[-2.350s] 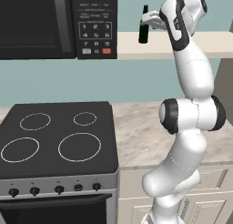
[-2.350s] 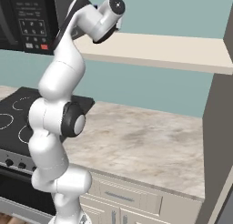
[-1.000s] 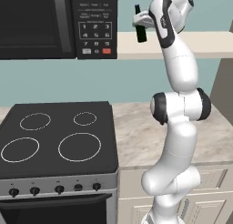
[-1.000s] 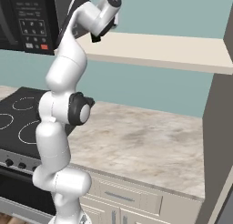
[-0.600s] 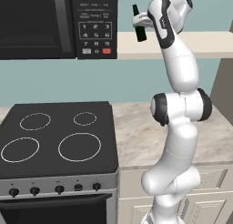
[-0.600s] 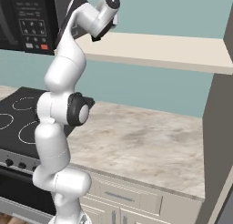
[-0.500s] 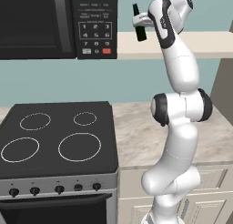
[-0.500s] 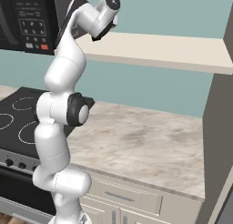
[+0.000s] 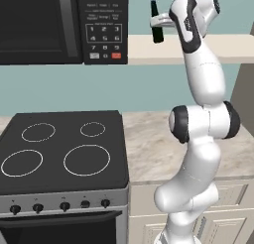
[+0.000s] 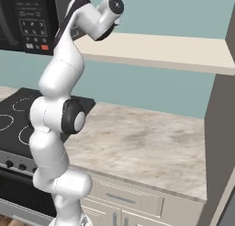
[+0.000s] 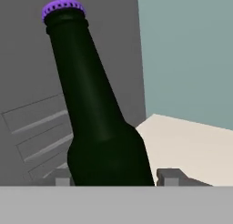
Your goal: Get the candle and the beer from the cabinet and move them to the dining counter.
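The beer (image 9: 156, 21) is a dark green bottle with a purple cap, at the left end of the cream cabinet shelf (image 9: 218, 47), close to the microwave. My gripper (image 9: 160, 24) reaches in from the right and is shut on the bottle's body. In the hand view the beer (image 11: 98, 123) leans to the left between my fingertips (image 11: 169, 176), and my gripper (image 11: 116, 176) clasps its lower part. From the right base view the cabinet shelf (image 10: 156, 50) runs bare to the right. The candle and the dining counter are out of view.
A black microwave (image 9: 59, 25) hangs directly left of the bottle. Below are a black stove (image 9: 59, 149) and a marbled worktop (image 10: 137, 147) over cream drawers. A tall grey panel (image 10: 222, 128) closes off the right side.
The jaws have come together from wide open onto the bottle. The bottle has risen slightly and shifted a little away from the microwave.
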Tool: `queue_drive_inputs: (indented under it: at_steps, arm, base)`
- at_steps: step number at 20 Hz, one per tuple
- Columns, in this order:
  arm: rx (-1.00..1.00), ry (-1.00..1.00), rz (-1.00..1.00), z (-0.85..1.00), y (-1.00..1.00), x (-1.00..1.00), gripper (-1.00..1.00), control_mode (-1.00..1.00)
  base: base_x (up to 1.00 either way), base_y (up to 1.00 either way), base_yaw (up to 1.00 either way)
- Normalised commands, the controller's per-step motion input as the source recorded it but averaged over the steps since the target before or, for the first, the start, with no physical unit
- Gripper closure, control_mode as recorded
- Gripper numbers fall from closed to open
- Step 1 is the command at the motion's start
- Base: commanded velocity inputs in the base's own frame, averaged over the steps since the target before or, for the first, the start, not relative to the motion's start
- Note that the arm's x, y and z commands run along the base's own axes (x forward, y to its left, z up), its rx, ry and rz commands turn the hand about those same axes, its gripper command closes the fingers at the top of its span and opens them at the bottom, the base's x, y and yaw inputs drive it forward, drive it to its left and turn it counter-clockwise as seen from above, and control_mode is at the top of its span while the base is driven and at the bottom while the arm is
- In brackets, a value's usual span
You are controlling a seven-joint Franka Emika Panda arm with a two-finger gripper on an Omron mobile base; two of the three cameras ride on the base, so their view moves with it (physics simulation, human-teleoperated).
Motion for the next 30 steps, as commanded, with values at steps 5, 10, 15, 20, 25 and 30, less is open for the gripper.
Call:
queue_drive_inputs:
  at_steps: [5, 10, 15, 20, 25, 30]
  arm:
    - [0.08, 0.0, -0.1, 0.2, 0.0, -0.64, 1.0, -1.0]
    - [0.08, -0.13, -0.07, 0.03, 0.01, -0.87, 1.0, -1.0]
    - [0.08, -0.23, -0.06, -0.05, 0.0, -0.94, 1.0, -1.0]
    - [0.03, -0.28, -0.05, -0.14, 0.0, -0.94, 1.0, -1.0]
    - [0.0, -0.07, -0.05, -0.21, 0.0, -0.87, 1.0, -1.0]
    - [0.0, 0.02, -0.01, -0.2, 0.0, -0.79, 1.0, -1.0]
  base:
    - [0.0, 0.0, 0.0]
    - [0.0, 0.0, 0.0]
    - [0.0, 0.0, 0.0]
    - [0.0, 0.0, 0.0]
    - [0.0, 0.0, 0.0]
    - [0.0, 0.0, 0.0]
